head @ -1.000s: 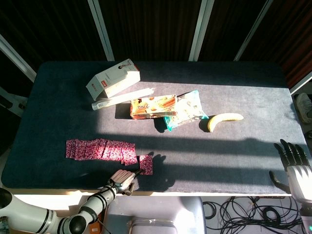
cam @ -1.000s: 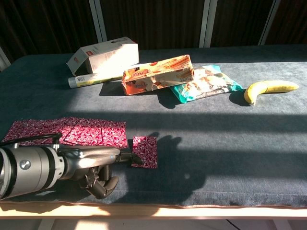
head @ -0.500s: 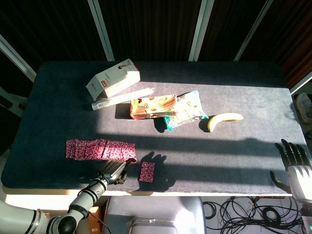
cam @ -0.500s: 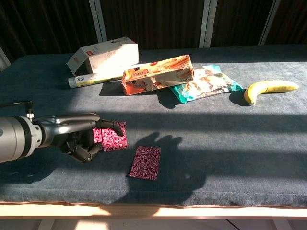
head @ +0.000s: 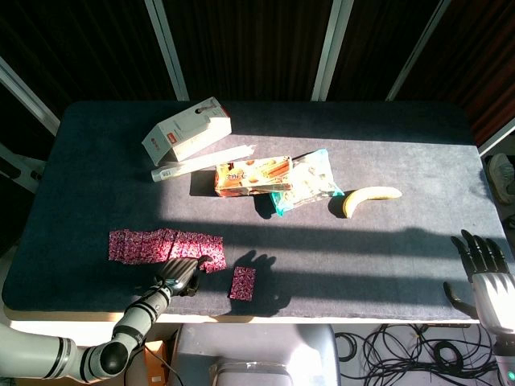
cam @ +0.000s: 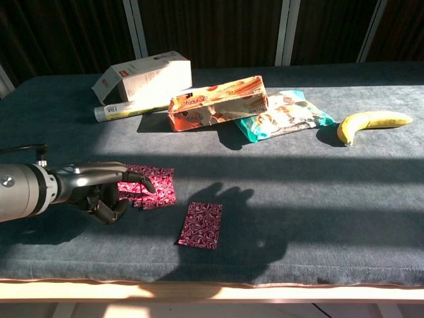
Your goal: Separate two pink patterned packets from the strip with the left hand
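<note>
Your left hand (cam: 109, 192) sits over the near end of the strip (head: 165, 246), fingers curled down onto the end packets; from the chest view they seem to press on the foil, but you cannot tell whether anything is actually pinched between thumb and finger.

One packet (cam: 201, 225) already lies loose, just beside the hand on its right and a little nearer the table edge, apart from the strip. So, as a judgement, one more is needed.

The main risk is the whole strip sliding with your hand instead of tearing. Nothing holds down its far end, which runs off to the left of the hand, and the cloth gives little grip. If you pull sideways with only a light press, the strip drags along and the perforation stays whole.

A second risk is tearing at the wrong seam. Your fingers cover the end, so you cannot see which joint lies under them, and two packets may come away joined.

A third is knocking the loose packet. It lies near the table's front edge, and a sweep to the right could push it off.

Your right hand (head: 483, 269) is well apart at the far right, fingers spread, holding nothing.
</note>
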Tool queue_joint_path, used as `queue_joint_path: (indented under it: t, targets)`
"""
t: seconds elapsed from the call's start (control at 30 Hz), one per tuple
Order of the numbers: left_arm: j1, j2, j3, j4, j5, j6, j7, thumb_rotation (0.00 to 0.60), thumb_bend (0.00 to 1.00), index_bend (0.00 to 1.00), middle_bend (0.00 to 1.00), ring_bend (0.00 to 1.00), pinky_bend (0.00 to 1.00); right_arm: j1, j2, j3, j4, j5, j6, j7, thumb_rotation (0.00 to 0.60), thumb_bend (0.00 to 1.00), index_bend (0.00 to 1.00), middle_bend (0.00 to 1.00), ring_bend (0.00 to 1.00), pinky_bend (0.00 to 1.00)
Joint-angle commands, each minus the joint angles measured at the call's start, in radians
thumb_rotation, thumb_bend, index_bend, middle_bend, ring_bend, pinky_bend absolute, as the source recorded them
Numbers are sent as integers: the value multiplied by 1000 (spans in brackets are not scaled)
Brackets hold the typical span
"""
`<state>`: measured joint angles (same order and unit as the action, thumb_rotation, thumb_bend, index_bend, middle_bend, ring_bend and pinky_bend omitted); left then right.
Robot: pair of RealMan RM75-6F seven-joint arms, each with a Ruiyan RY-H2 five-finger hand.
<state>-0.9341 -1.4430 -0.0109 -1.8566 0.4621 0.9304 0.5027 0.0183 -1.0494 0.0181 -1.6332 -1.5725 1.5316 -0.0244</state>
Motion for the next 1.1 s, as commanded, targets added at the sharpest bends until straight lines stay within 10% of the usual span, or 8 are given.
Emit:
queue_joint_path:
  t: [0.03, 1.1]
  targets:
    - [-12, -12, 1, 12, -21, -5, 10, 600, 858, 181, 1000, 1000, 1000, 0, 1, 1, 1, 0, 1, 2, 600, 309, 0, 0, 0, 23]
    - [-194, -165, -102, 144, -221, -67, 57, 600, 854, 171, 1000, 1000, 1000, -9, 13, 6, 7, 10, 11, 31, 600, 309, 0, 0, 0, 23]
